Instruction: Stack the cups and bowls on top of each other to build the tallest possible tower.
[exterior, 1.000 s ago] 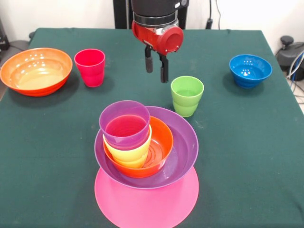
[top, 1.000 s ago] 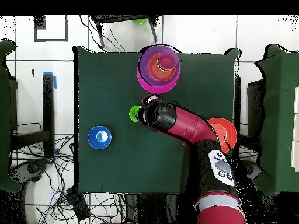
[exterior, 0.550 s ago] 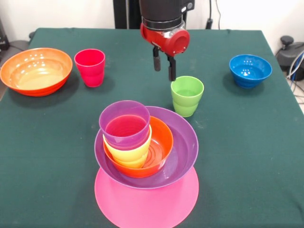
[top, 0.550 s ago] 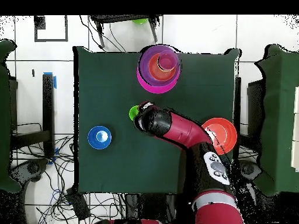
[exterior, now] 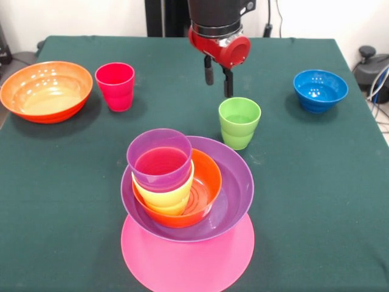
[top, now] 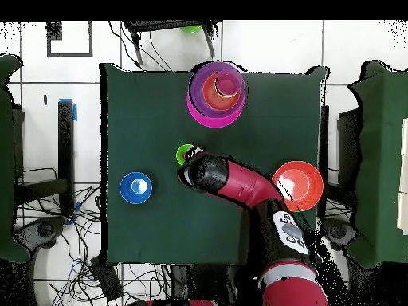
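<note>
Fingers (exterior: 219, 78) shifted to above-behind green cup (exterior: 239, 122), apart, empty; purple bowl (exterior: 234, 194) nests orange bowl (exterior: 206, 182), cups.

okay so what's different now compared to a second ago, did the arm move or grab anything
The gripper moved sideways, to the right in the front view, and now hangs open and empty just behind the light green cup. It took hold of nothing. The tower, red cup, large orange bowl and blue bowl stayed where they were.
</note>
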### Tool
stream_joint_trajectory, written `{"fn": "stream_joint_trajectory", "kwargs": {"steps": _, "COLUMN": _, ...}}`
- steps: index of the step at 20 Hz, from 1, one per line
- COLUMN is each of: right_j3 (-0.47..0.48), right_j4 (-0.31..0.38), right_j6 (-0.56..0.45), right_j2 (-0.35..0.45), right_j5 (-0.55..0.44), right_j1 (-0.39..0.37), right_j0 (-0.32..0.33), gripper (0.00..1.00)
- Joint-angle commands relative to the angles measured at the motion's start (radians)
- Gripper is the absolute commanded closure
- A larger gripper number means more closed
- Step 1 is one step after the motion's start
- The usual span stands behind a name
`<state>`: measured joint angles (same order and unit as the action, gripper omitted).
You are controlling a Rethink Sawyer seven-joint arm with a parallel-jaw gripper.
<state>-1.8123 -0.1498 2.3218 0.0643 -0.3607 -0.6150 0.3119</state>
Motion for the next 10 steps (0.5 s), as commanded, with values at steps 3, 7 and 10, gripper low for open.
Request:
{"fn": "stream_joint_trajectory", "kwargs": {"steps": 3, "right_j3": -0.037, "right_j4": 0.053, "right_j6": 0.047, "right_j2": 0.083, "right_j5": 0.104, "right_j1": 0.063, "right_j0": -0.017, "gripper": 0.0}}
{"fn": "stream_joint_trajectory", "kwargs": {"steps": 7, "right_j3": -0.035, "right_j4": 0.052, "right_j6": 0.049, "right_j2": 0.083, "right_j5": 0.121, "right_j1": 0.074, "right_j0": -0.019, "gripper": 0.0}}
{"fn": "stream_joint_trajectory", "kwargs": {"steps": 10, "right_j3": -0.029, "right_j4": 0.051, "right_j6": 0.042, "right_j2": 0.092, "right_j5": 0.127, "right_j1": 0.086, "right_j0": -0.012, "gripper": 0.0}}
